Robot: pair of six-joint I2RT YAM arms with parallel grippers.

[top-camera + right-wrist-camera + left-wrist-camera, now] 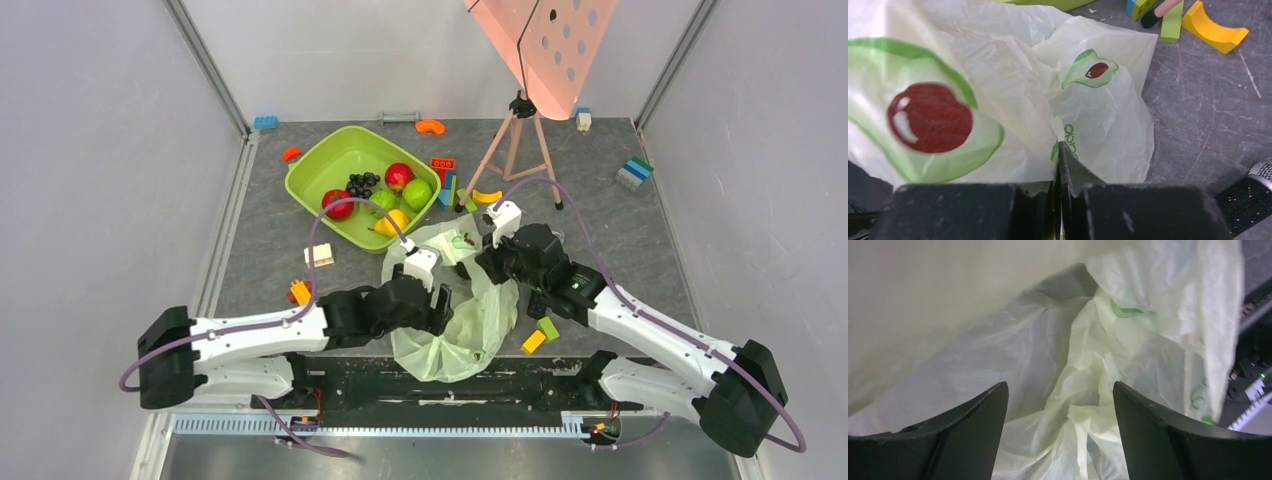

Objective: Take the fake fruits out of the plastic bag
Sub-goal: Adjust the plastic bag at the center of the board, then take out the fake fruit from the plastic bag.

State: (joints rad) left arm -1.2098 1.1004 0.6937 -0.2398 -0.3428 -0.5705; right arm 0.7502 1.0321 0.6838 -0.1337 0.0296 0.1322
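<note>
The pale-green plastic bag (pixel 455 320) lies crumpled between my two arms; an avocado picture (pixel 1090 72) is printed on it. My left gripper (pixel 438 308) is open, with its fingertips (pixel 998 395) spread wide. Only wrinkled bag film (pixel 1073 405) shows between them. My right gripper (pixel 487 262) is shut on the plastic bag's upper edge (pixel 1048 120) and holds it up. No fake fruit shows inside the bag. A black grape bunch (pixel 362 184) and a round green fruit (pixel 417 193) lie in the lime-green tub (pixel 320 165).
The tub also holds a red apple (pixel 399 176), a red tomato (pixel 338 204) and a yellow pear (pixel 392 222). A pink tripod (pixel 515 145) stands behind the bag. Toy blocks are scattered: yellow arch (pixel 487 196), green and yellow blocks (pixel 541 334), orange block (pixel 300 291).
</note>
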